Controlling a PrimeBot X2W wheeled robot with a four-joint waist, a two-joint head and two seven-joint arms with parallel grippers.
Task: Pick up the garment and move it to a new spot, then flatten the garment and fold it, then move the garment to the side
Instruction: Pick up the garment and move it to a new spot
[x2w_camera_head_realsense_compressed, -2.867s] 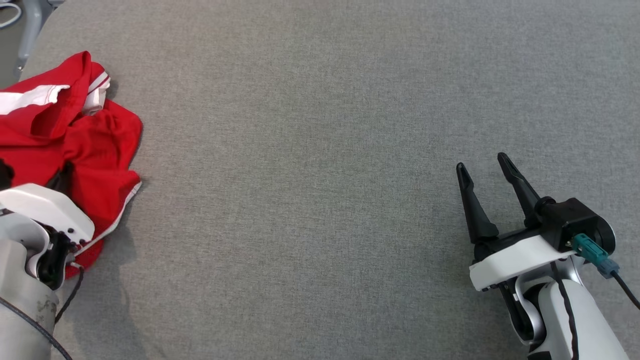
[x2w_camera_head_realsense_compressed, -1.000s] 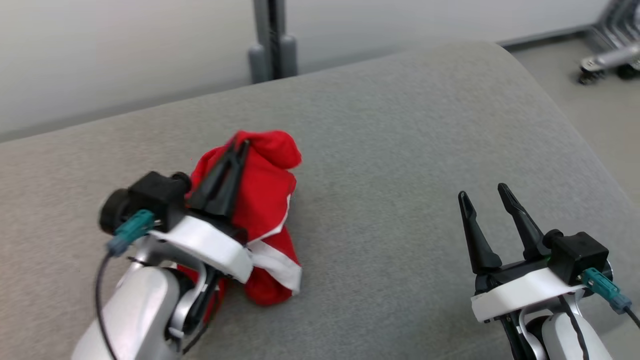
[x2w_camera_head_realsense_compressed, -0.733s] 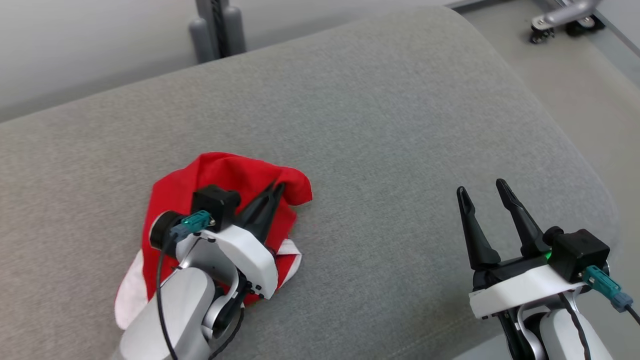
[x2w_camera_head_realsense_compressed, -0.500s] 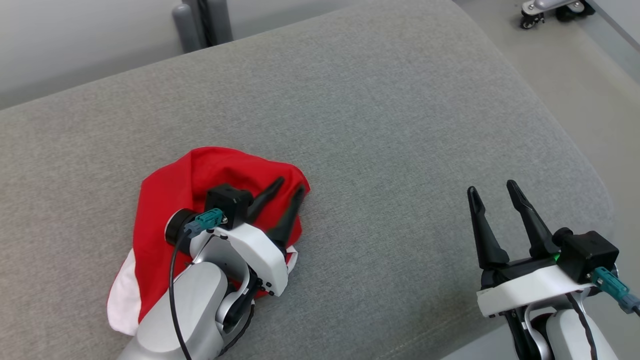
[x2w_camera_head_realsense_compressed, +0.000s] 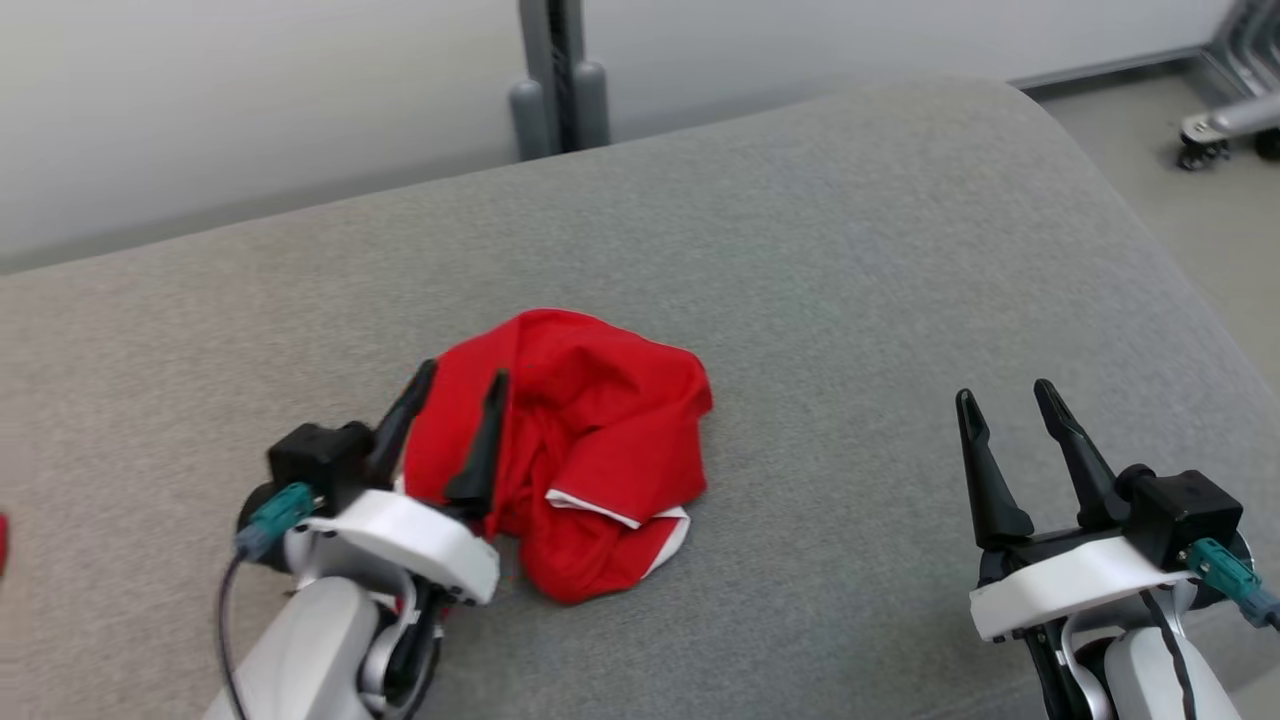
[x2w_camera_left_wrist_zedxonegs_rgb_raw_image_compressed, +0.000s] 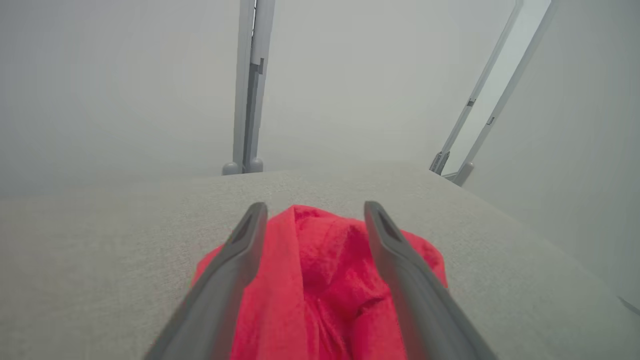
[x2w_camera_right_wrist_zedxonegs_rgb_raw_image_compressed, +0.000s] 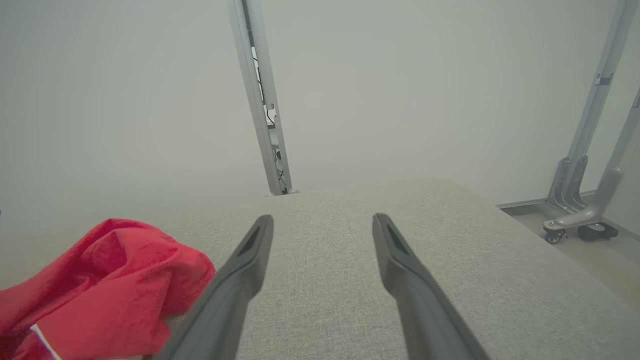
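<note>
The garment (x2w_camera_head_realsense_compressed: 590, 450) is red with white trim and lies in a crumpled heap near the middle of the grey padded table (x2w_camera_head_realsense_compressed: 850, 300). My left gripper (x2w_camera_head_realsense_compressed: 462, 376) is open at the heap's left edge, fingers above the cloth and holding nothing. Through the left wrist view the red garment (x2w_camera_left_wrist_zedxonegs_rgb_raw_image_compressed: 320, 280) shows between and beyond the spread fingers (x2w_camera_left_wrist_zedxonegs_rgb_raw_image_compressed: 235, 260). My right gripper (x2w_camera_head_realsense_compressed: 1005, 396) stands open and empty at the lower right, well apart from the cloth. The right wrist view has the garment (x2w_camera_right_wrist_zedxonegs_rgb_raw_image_compressed: 110, 285) at its lower left.
A grey post (x2w_camera_head_realsense_compressed: 560, 80) stands behind the table's far edge against a pale wall. The table's rounded right corner drops to the floor, where a wheeled metal stand (x2w_camera_head_realsense_compressed: 1225, 125) sits at the far right. A small red bit (x2w_camera_head_realsense_compressed: 3, 545) shows at the left edge.
My left gripper carried the garment from the left side to the table's middle, opened and let it drop, then drew back to its left. The head camera has shifted too.
</note>
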